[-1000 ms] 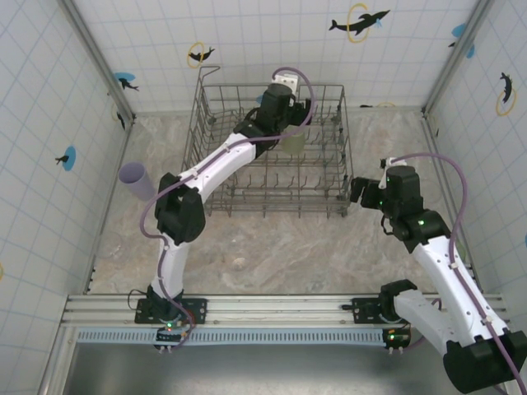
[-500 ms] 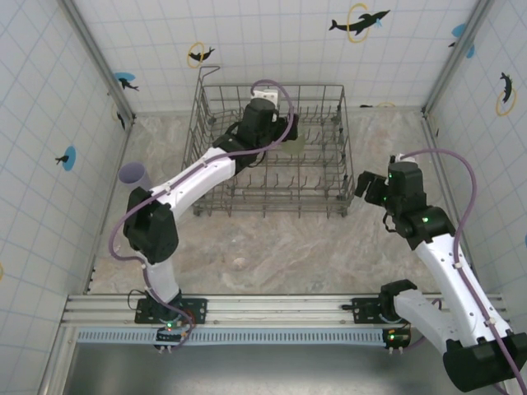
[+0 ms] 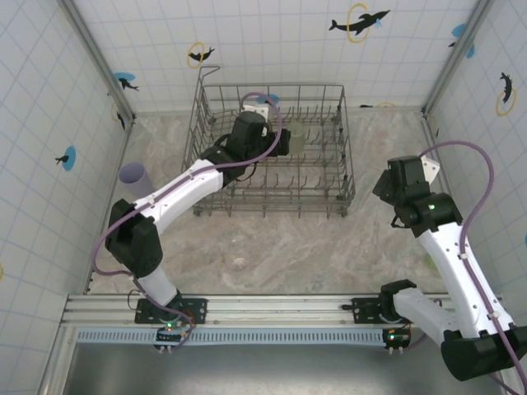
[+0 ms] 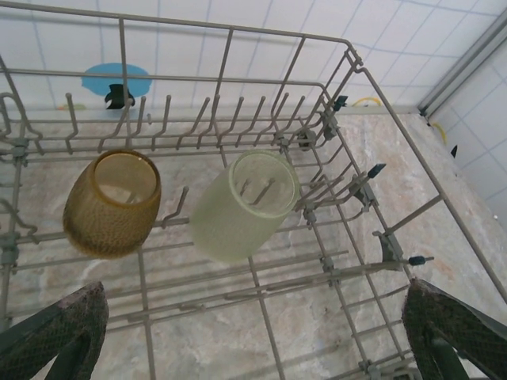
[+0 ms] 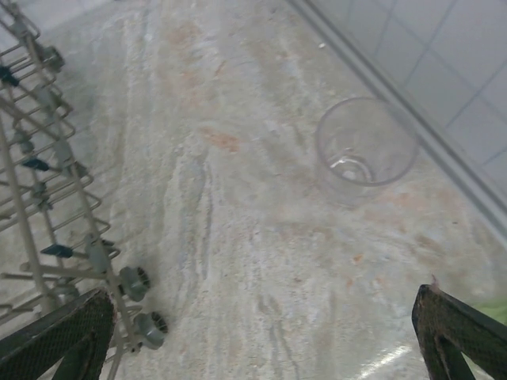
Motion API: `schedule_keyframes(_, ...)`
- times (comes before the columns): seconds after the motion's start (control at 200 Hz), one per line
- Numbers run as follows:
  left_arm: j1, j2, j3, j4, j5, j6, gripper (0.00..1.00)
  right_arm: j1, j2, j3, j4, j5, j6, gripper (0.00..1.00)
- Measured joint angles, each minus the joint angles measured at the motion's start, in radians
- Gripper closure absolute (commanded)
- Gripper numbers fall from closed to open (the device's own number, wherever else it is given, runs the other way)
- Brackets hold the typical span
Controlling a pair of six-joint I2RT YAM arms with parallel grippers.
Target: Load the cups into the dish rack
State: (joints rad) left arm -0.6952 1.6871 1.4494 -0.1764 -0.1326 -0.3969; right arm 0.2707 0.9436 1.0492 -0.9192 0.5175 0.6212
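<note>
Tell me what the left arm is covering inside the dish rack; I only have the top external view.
Observer: An amber cup lies tilted on the tines of the dish rack, beside a pale green cup. Both bases face the left wrist camera.
Operator: Is the left gripper holding anything?
Observer: No. The left gripper is open and empty, over the rack.
Operator: What is the right gripper facing?
Observer: The right gripper is open, and ahead of it a clear cup stands upright on the table, close to the wall.
</note>
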Motion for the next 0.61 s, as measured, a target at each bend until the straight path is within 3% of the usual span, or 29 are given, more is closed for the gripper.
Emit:
schedule_keyframes(0.265, 0.0, -0.085, -0.032, -0.028, -0.009, 0.004, 0.02, -0.188, 0.033, 0.014, -0.13, -0.024, -0.1, 0.0)
schedule_keyframes(0.606, 0.0, -0.107, -0.082, -0.048, 0.014, 0.008, 0.02, -0.417, 0.006, -0.064, -0.148, -0.109, -0.233, 0.0)
